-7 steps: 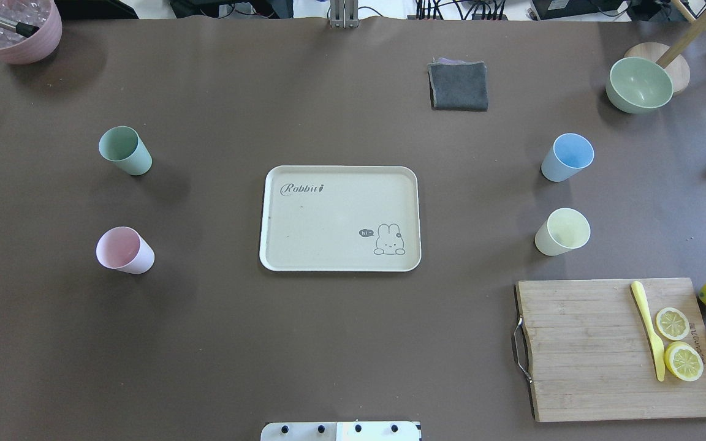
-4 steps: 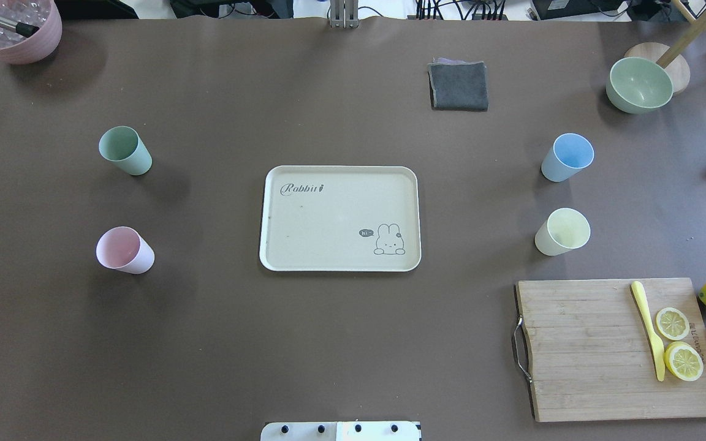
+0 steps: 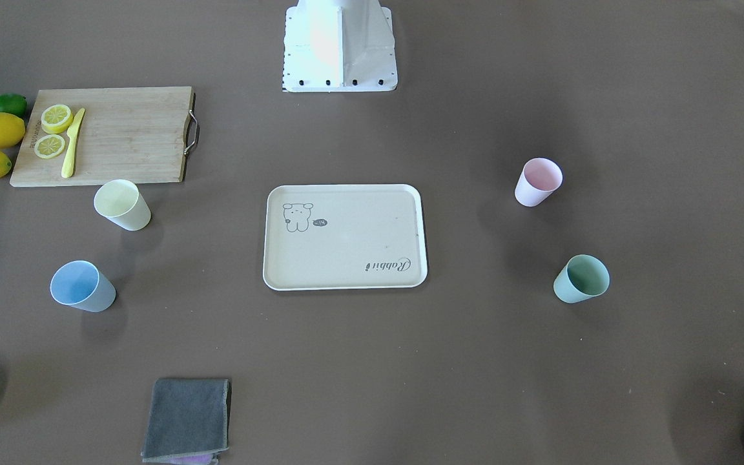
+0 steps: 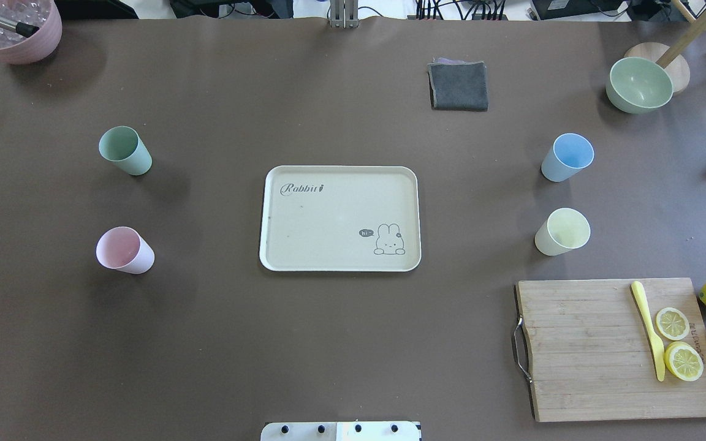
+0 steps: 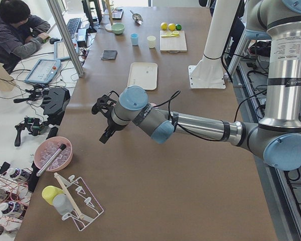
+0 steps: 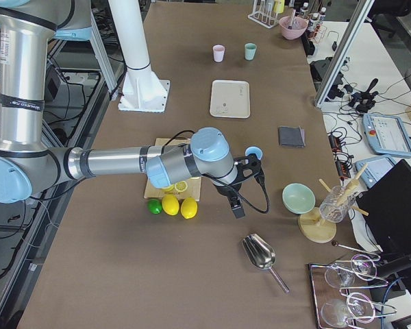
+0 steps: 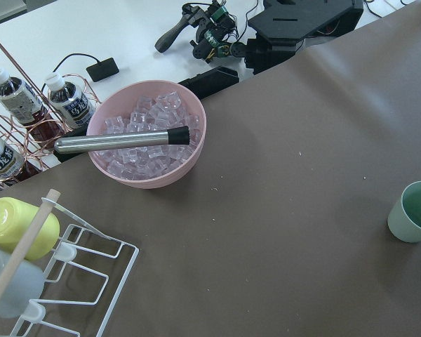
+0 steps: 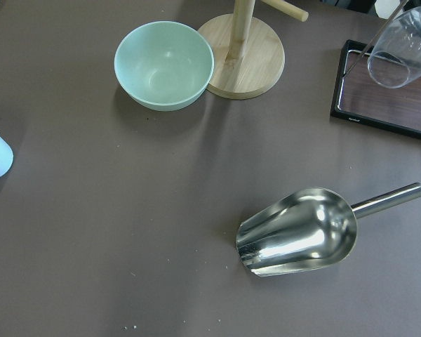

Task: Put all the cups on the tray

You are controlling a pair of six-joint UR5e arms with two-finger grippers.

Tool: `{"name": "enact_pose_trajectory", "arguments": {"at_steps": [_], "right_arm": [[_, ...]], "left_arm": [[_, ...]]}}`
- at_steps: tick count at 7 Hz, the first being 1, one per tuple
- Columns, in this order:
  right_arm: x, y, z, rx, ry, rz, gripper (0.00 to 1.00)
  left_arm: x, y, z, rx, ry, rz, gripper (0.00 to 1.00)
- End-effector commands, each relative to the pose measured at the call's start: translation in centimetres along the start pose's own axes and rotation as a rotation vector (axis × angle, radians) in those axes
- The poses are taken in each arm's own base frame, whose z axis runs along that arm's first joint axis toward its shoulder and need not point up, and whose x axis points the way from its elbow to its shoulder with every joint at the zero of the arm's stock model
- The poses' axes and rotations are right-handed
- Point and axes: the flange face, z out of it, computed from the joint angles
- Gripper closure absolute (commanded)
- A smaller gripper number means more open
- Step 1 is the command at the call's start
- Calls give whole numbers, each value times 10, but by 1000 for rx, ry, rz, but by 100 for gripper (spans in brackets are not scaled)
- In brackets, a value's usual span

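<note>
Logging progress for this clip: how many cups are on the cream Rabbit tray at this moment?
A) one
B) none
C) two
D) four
B: the tray holds nothing, while the green cup, pink cup, blue cup and yellow cup all stand on the table, off to the tray's sides and apart from it.

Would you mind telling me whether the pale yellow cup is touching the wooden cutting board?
Apart. The overhead view shows a strip of bare brown table between the pale yellow cup and the wooden cutting board.
</note>
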Motion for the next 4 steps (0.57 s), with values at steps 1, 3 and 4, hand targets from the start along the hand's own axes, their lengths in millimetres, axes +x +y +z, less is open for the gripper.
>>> {"name": "enact_pose_trajectory", "arguments": {"at_steps": [1,3,4], "right_arm": [[-77,-26,40,-27,-66,202,0],[-151,-33,67,-31,-62,284,1],[-163,-32,67,-38,-73,292,1]], "left_arm": [[62,8,54,-104,108,-190,2],[139,18,87,-167,190,-289,2],[171,20,98,-193,206,-308,2]]}}
